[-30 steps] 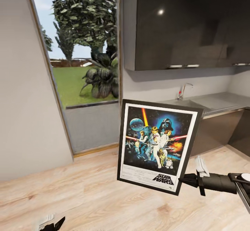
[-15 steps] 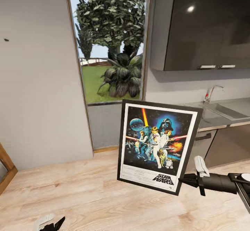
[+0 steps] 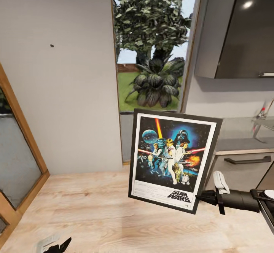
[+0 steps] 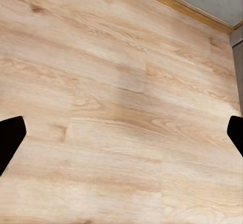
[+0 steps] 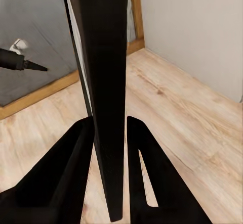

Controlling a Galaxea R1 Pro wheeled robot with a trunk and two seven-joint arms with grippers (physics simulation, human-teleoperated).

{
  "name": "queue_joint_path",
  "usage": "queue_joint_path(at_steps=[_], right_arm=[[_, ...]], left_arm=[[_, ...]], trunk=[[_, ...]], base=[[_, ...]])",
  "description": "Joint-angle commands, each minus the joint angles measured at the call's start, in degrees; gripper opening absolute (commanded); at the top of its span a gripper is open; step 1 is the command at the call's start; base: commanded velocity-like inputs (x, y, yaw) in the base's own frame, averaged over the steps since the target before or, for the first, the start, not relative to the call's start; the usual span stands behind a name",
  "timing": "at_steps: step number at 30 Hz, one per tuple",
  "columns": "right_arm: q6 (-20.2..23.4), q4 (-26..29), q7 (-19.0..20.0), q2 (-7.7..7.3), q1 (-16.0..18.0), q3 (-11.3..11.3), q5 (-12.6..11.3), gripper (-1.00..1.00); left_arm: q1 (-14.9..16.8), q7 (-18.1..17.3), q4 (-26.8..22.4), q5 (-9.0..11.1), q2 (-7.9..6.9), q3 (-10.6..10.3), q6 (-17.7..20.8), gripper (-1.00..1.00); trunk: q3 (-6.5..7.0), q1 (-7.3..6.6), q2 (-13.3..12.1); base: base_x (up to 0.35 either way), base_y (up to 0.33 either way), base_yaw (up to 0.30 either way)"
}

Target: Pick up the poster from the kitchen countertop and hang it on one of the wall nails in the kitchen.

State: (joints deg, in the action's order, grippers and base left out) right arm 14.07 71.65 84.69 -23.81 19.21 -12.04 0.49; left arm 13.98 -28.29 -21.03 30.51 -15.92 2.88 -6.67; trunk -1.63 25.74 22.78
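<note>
The Star Wars poster (image 3: 173, 159) hangs upright above the wooden floor, tilted a little. My right gripper (image 3: 203, 196) is shut on its lower right edge. In the right wrist view the poster (image 5: 104, 97) stands edge-on between the two black fingers (image 5: 66, 168). A tiny dark wall nail (image 3: 52, 45) sits high on the pale grey wall, up and to the left of the poster. The grey kitchen countertop (image 3: 238, 133) with its steel tap (image 3: 262, 113) lies behind the poster on the right. My left gripper (image 3: 57, 245) hangs low and open over bare floor (image 4: 121, 138).
A tall window (image 3: 152, 55) with a tree outside stands between the nail wall and a dark upper cabinet (image 3: 243, 32). A wooden-framed glass door (image 3: 17, 161) fills the left edge. Dark lower cabinets with a handle (image 3: 243, 159) stand under the counter.
The camera has swung left: window, cabinet and sink slid right in the picture, and the nail and the wooden door frame came into view. Poster and right gripper keep their place together.
</note>
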Motion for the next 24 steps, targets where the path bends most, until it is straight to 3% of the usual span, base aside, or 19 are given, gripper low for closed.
queue_joint_path(at_steps=[1,12,24], right_arm=[[0.70,0.07,0.30,0.00,0.04,-0.07,0.04,-1.00],[0.76,0.07,0.30,0.00,0.04,-0.06,0.04,-1.00],[0.87,0.02,0.30,0.01,0.04,-0.17,-0.04,-1.00]], left_arm=[[0.08,-0.36,0.12,0.25,0.01,0.10,-0.01,1.00],[0.08,-0.36,0.07,0.25,0.01,0.09,-0.01,1.00],[0.08,-0.36,0.07,0.25,0.01,0.05,-0.01,1.00]], trunk=[[-0.14,0.04,0.14],[-0.14,0.04,0.14],[-0.14,0.04,0.14]], base=[[0.000,0.294,0.268],[0.030,0.294,0.246],[0.076,0.298,0.029]])
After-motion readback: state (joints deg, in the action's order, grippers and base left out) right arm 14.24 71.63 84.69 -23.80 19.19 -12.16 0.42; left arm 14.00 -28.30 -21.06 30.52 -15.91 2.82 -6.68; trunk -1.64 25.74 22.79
